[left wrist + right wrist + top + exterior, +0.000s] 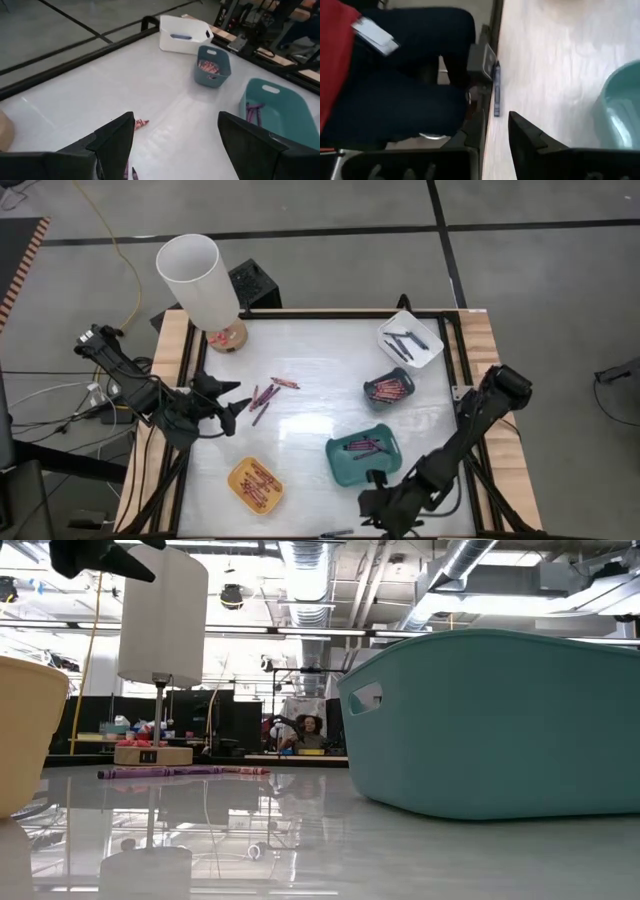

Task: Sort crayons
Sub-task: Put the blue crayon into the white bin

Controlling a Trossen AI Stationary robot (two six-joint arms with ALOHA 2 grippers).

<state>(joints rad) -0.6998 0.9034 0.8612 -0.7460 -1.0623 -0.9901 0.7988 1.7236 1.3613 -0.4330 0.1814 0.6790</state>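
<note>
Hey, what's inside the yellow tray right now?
The yellow tray holds a small pile of red and pink crayons lying flat across its floor. Whether more lie beneath that pile cannot be seen.

Two matte black jointed arms, each claw (237,406) with dark wedge-shaped fingers (112,142)
</note>
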